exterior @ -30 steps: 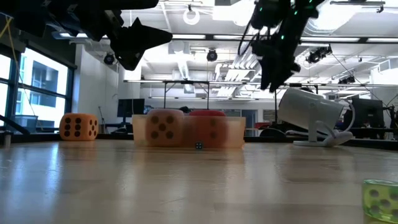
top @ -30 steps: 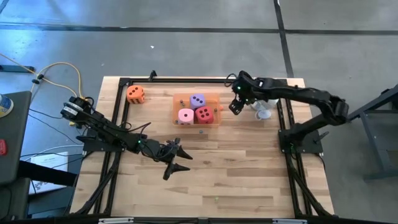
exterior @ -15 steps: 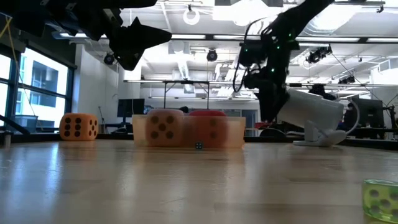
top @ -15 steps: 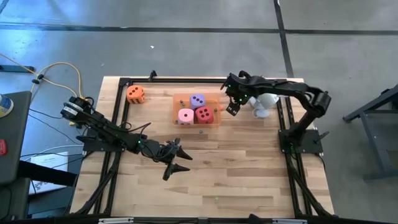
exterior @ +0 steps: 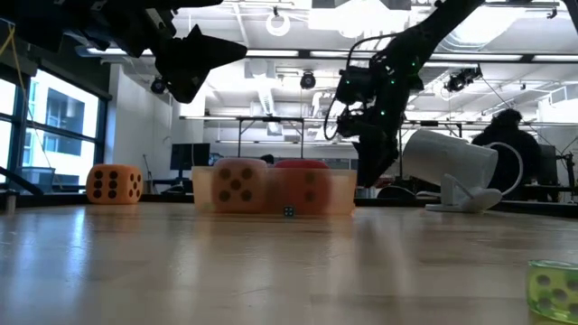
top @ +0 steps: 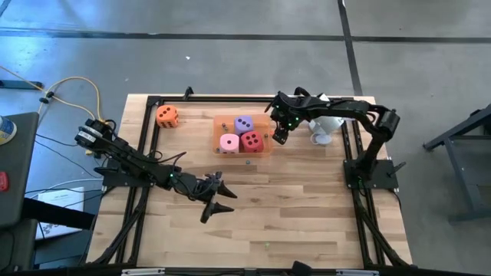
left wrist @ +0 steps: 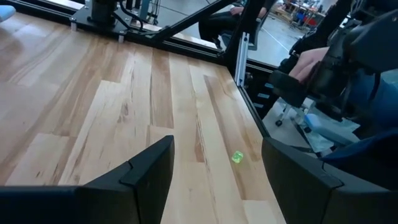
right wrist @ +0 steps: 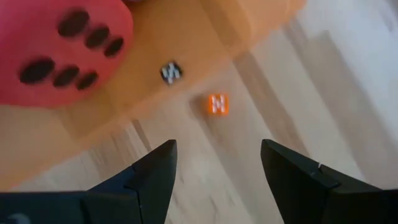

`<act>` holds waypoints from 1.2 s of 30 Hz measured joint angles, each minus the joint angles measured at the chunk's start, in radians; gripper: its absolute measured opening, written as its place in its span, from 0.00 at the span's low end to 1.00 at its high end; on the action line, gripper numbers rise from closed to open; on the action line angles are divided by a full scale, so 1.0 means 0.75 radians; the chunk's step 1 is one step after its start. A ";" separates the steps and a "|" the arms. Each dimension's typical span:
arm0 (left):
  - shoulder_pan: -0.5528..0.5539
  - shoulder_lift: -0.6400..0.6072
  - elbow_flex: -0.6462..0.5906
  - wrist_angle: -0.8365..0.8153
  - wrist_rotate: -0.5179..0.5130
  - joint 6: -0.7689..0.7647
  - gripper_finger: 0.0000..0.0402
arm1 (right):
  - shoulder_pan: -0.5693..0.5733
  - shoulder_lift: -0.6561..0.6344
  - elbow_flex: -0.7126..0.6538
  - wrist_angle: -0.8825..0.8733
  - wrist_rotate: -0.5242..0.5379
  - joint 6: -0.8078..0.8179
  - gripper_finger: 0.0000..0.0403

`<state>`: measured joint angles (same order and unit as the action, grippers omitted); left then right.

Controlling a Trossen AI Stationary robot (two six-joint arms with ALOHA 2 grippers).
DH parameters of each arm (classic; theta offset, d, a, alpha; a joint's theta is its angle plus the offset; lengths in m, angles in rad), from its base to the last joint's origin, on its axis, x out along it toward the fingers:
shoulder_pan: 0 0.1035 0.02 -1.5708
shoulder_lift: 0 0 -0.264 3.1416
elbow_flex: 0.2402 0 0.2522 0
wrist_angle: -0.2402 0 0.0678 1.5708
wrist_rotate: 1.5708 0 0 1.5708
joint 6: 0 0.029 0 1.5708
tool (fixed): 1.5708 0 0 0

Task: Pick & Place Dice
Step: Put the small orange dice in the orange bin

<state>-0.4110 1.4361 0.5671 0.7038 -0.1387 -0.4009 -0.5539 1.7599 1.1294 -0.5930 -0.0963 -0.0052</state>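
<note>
The right gripper (top: 279,135) is held open and empty beside the tray (top: 265,151) at centre; the orange die (top: 167,116) is left upper left and could be missed; the left gripper (top: 220,198) is parked open lower down.

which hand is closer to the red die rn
Right. The right hand hovers just beside the red die at the tray's edge; the left hand waits well away over bare table.

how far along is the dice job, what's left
Done: the pink die, red die and purple die sit in the orange tray. In hand: nothing; the open right gripper hovers beside the tray. Left: the big orange die and the small orange, teal and green dice on the table.
</note>
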 joint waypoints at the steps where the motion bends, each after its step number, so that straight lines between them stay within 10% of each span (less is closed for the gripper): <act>1: 0.000 0.000 0.000 0.000 0.001 0.000 0.58 | 0.005 0.000 0.000 0.025 0.000 -0.013 0.56; 36: -0.041 0.000 0.000 -0.021 0.000 0.007 0.58 | 0.037 0.249 0.008 0.240 0.051 -0.280 0.56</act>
<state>-0.4419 1.4361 0.5671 0.6881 -0.1389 -0.3958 -0.5259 1.9464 1.1351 -0.4130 -0.0583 -0.2150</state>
